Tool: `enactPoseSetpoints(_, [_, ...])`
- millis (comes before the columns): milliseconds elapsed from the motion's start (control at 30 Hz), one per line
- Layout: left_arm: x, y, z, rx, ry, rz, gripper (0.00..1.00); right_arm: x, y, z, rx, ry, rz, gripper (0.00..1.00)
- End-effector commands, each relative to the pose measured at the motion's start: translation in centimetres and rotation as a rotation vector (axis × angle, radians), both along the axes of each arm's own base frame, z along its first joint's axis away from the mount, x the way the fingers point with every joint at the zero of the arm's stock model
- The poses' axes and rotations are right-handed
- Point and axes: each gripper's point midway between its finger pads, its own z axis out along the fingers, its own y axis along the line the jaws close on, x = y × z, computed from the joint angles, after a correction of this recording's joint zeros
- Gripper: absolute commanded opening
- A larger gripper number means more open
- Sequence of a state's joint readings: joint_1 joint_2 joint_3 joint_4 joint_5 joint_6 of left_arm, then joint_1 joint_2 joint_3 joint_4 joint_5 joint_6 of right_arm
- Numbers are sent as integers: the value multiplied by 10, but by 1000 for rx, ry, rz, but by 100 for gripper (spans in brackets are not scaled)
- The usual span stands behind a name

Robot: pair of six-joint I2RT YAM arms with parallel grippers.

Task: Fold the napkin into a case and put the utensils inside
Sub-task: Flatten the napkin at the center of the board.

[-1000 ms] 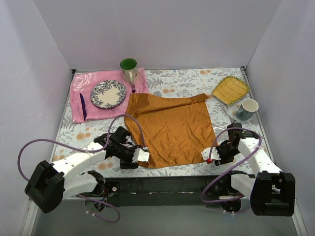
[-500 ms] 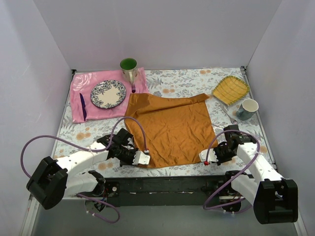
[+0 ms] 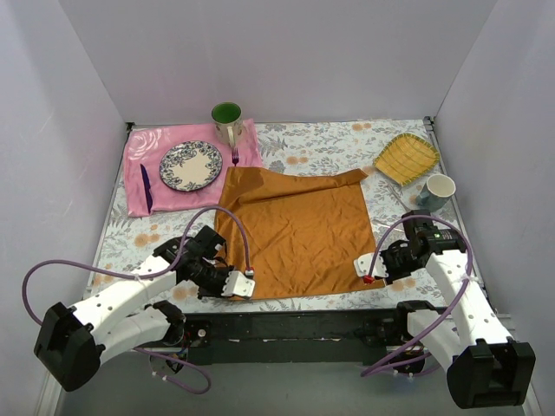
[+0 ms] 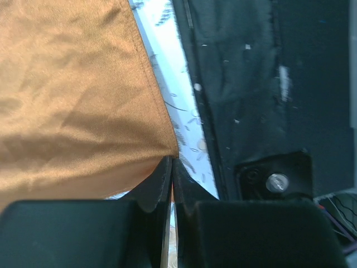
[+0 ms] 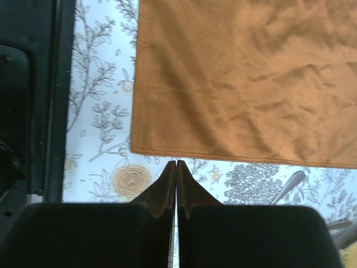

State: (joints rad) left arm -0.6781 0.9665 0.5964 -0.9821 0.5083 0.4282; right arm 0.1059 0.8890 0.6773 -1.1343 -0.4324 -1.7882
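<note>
The rust-orange napkin [image 3: 295, 232] lies spread almost flat as a square in the middle of the table. My left gripper [image 3: 242, 284] is at its near-left corner, and in the left wrist view that gripper [image 4: 172, 161] is shut with the cloth's corner [image 4: 167, 146] pinched at the tips. My right gripper [image 3: 364, 268] sits by the near-right corner. In the right wrist view this gripper [image 5: 176, 163] is shut just short of the napkin's hem [image 5: 223, 154], with bare tablecloth between. A fork [image 3: 234, 156], a purple knife [image 3: 146, 187] and a thin spoon [image 3: 400, 201] lie apart from the napkin.
A pink cloth [image 3: 139, 147] at the back left carries a patterned plate [image 3: 190, 165], with a green-lined mug [image 3: 227, 121] at its edge. A yellow dish [image 3: 406, 158] and a pale cup [image 3: 435, 191] stand at the right. The black base rail [image 3: 286, 329] runs along the near edge.
Both grippers went from open to shut. The left one closed on the napkin's near-left corner and drew it nearer. The napkin now lies squarer and flatter.
</note>
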Motion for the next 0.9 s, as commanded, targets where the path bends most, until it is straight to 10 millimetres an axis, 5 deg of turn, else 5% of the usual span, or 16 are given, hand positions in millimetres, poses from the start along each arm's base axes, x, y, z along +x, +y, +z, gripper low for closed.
enactPoseSetpoints(0, [-20,0,23,-35,57,-73,0,-21,6,11,33,65,37,1])
enactPoseSetpoints(67, [-27,3,23,-12,100,-98,0,-11,7,11,38,62,1,1])
enactPoseSetpoints(233, [-34,15,18,54,135,-156,0,13,19,17,92,168,-157,30])
enactPoseSetpoints(267, [-31,15,21,63,134,-160,2,26,27,24,134,165,-189,53])
enactPoseSetpoints(367, [-14,0,32,63,169,-22,27,72,43,50,232,194,-343,75])
enactPoseSetpoints(467, [42,-19,68,-86,224,193,47,129,54,82,340,219,-526,79])
enactPoseSetpoints(500, [88,-19,102,-212,197,330,60,156,53,83,373,228,-576,79])
enactPoseSetpoints(567, [142,-17,119,-284,205,476,72,196,59,116,464,230,-645,79])
enactPoseSetpoints(600, [186,-6,128,-323,197,588,72,219,60,102,464,277,-687,78])
enactPoseSetpoints(633, [221,-8,139,-401,214,710,71,244,64,126,517,269,-745,77])
enactPoseSetpoints(667, [246,-3,144,-438,212,786,71,262,63,126,522,269,-794,77])
enactPoseSetpoints(700, [274,8,138,-459,229,896,71,285,61,102,506,320,-873,76])
enactPoseSetpoints(733, [313,14,152,-531,155,995,70,304,59,104,511,304,-906,75])
enactPoseSetpoints(767, [329,17,155,-557,141,1028,71,326,57,120,525,258,-924,74])
enactPoseSetpoints(800, [343,20,157,-576,128,1049,71,342,54,93,489,294,-962,73])
enactPoseSetpoints(867, [377,22,151,-593,124,1105,71,365,49,96,474,266,-991,72])
